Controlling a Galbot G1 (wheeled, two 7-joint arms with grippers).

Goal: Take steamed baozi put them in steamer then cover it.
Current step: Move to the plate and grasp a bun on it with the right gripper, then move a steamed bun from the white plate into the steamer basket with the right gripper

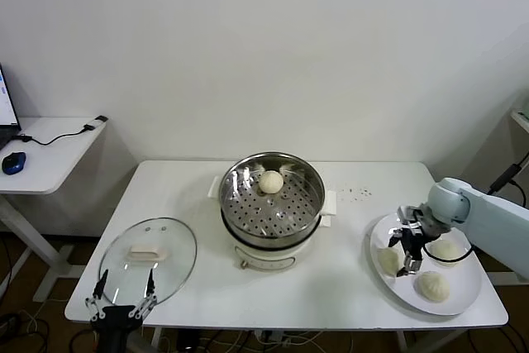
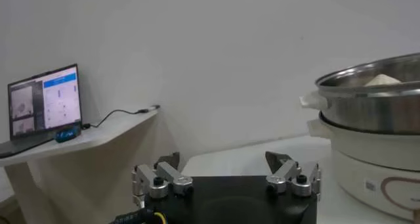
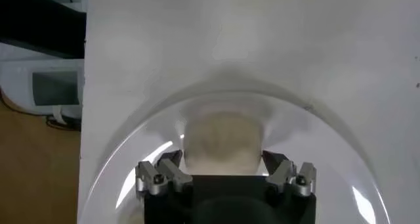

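One baozi sits in the steamer at frame centre, three wait on the white plate at lower right. The right pincer straddles the leftmost bun, jaws either side, grip not yet sure. The glass cover lies lower left on the table by the spread, empty left pincer.

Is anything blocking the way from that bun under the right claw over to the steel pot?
Nothing visible. The steamer stands uncovered, its lid lying flat off to the side, and bare table lies between it and the plate where the right gripper straddles a bun.
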